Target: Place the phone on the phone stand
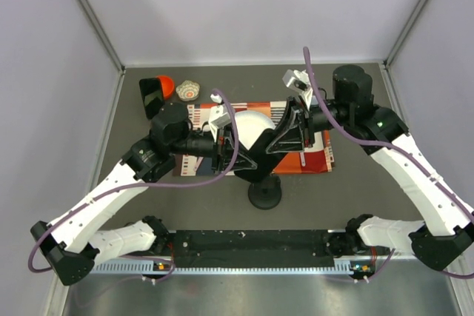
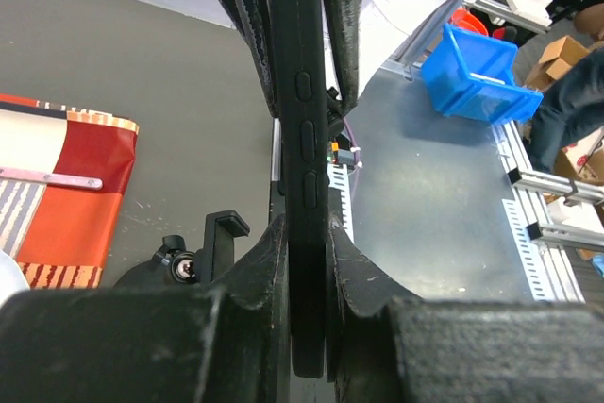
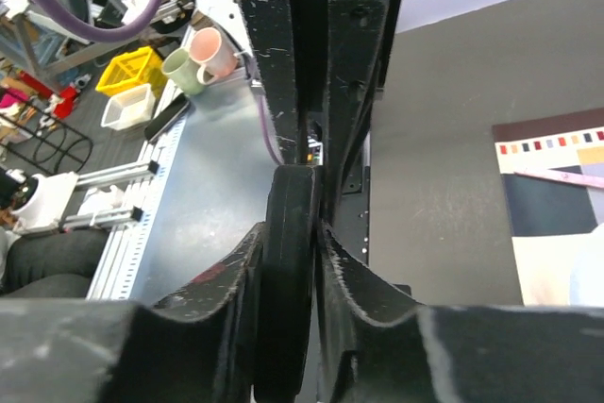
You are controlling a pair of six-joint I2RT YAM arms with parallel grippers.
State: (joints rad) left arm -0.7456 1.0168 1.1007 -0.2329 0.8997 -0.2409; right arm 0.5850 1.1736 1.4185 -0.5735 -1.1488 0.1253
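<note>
Left wrist view: the left gripper is clamped on the phone. The phone is seen edge-on with three side buttons showing, and its black fingers press both faces. Further along the phone, a second pair of fingers flanks it from the other end. Below lie a corner of a red and striped mat and the dark grey table. Off the table are a metal bench and one blue bin.

Right wrist view: the right gripper is closed on the rounded end of the same phone, with a finger touching each side. The left gripper's fingers face it from the far end. Beyond the table edge stand two mugs, one green and one pink, as well as a yellow crate.

Top view: both arms meet above the middle of the table, over the one mat and the one white plate on it. The one phone is held between them, off the surface, and is hard to tell apart from the black fingers. The one phone stand sits near the mat's front edge, below the phone, with nothing on it. A small round trinket is at the back left of the table. Pale walls enclose the table on three sides.
</note>
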